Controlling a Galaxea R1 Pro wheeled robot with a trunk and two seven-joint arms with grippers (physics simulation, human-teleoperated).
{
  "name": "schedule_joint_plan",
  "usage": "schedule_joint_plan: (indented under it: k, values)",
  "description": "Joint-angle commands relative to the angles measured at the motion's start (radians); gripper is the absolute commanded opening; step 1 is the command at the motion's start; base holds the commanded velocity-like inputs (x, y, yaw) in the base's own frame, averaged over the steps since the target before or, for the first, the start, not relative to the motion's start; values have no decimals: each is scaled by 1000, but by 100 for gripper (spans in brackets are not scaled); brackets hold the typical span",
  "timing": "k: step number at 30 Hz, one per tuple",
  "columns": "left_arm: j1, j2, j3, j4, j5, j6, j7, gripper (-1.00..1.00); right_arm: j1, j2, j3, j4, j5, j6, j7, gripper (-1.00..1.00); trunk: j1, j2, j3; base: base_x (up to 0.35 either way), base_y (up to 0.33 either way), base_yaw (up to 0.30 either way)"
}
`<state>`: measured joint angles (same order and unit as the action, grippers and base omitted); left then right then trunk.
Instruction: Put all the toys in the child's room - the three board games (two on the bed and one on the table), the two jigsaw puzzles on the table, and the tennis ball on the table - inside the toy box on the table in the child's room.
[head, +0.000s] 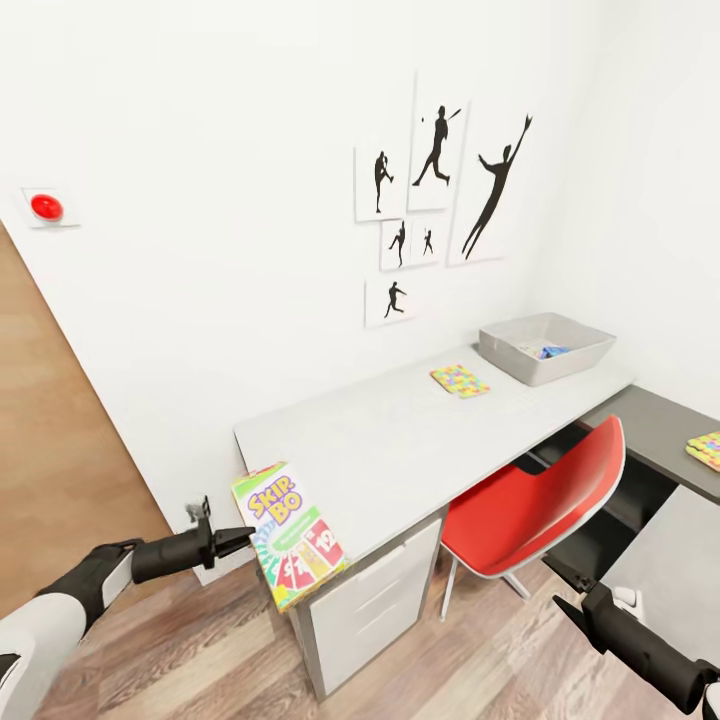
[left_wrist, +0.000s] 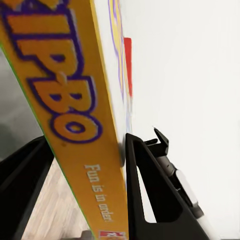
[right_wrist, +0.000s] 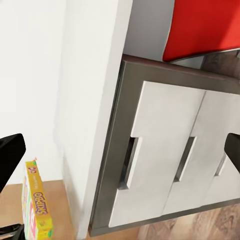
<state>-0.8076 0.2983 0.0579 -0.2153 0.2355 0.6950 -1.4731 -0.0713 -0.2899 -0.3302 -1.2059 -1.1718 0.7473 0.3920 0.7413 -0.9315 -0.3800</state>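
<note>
My left gripper (head: 238, 541) is shut on the SKIP-BO board game (head: 291, 535) and holds it flat by the near left corner of the table (head: 400, 440). In the left wrist view the box's yellow edge (left_wrist: 70, 100) sits clamped between the two fingers (left_wrist: 147, 180). The toy box (head: 545, 347) stands at the table's far right end, and something blue (head: 552, 351) lies inside it. One jigsaw puzzle (head: 459, 380) lies on the table near the toy box. A second jigsaw puzzle (head: 707, 449) rests on the dark grey cabinet (head: 660, 425). My right gripper (head: 575, 598) hangs open and empty, low on the right.
A red chair (head: 540, 500) is pushed under the table beside the white drawers (head: 372, 610). Black sport prints (head: 440, 190) hang on the white wall. A wooden door (head: 50, 450) is at the left. The right wrist view faces the drawers (right_wrist: 165, 165), with the SKIP-BO box (right_wrist: 36, 210) beside them.
</note>
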Motion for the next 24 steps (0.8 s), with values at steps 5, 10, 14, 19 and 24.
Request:
schedule_joint_plan:
  k: [5, 10, 14, 19, 24]
  values:
    - [-2, 54, -2, -45, -10, 76, -31, -100, -1, 0, -2, 0, 0, 7, 5, 100, -19, 34, 15, 0, 0, 0]
    - [-2, 63, -19, -88, -14, 117, -91, -100, -1, 1, -3, 0, 0, 6, 9, 100, -38, 69, 30, 0, 0, 0]
    - [-5, 65, -65, -102, -14, 143, -98, -100, -1, 0, -4, -1, 0, 5, 9, 100, -54, 97, 43, 0, 0, 0]
    - [-10, 65, -92, -126, -14, 160, -98, -100, -1, 3, -5, 0, -1, 5, 9, 100, -73, 132, 58, 0, 0, 0]
    - [-11, 65, -99, -149, -15, 185, -98, -100, -1, 7, -8, -2, -3, 5, 10, 100, -92, 167, 74, 0, 0, 0]
